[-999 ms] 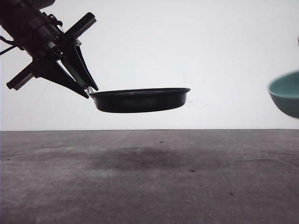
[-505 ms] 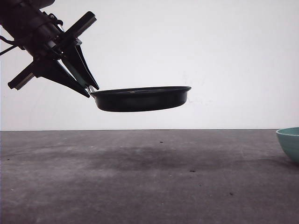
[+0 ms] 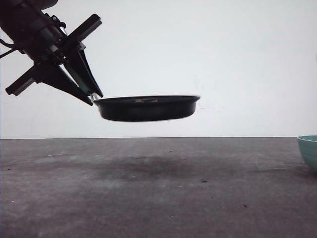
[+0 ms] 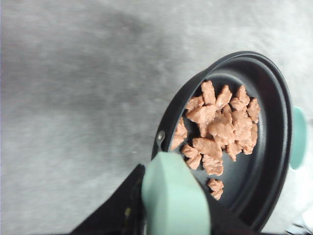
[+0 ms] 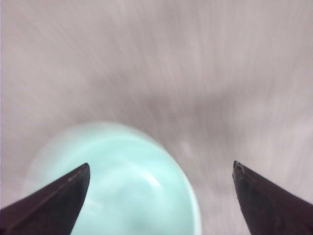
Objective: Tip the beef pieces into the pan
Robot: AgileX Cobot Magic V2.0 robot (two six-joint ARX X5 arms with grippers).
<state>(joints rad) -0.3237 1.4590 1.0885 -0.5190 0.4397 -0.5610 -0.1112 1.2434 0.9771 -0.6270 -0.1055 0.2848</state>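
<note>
The black pan [image 3: 146, 108] hangs level in the air above the table, held by its pale mint-green handle [image 4: 173, 196] in my left gripper [image 3: 91, 94], which is shut on it. The beef pieces [image 4: 220, 125] lie heaped inside the pan [image 4: 264, 142], and a few tips show above its rim [image 3: 143, 100]. My right gripper [image 5: 161, 188] is open, its dark fingertips [image 5: 73, 183] spread wide above the empty teal bowl [image 5: 122, 186], touching nothing.
The teal bowl [image 3: 309, 150] rests on the dark grey table [image 3: 158, 198] at the far right edge. A plain white wall stands behind. The pan's shadow lies on the tabletop below it.
The teal bowl came down from the air at the right onto the table and the right gripper let go of it. The pan dipped slightly and is blurred by motion.
</note>
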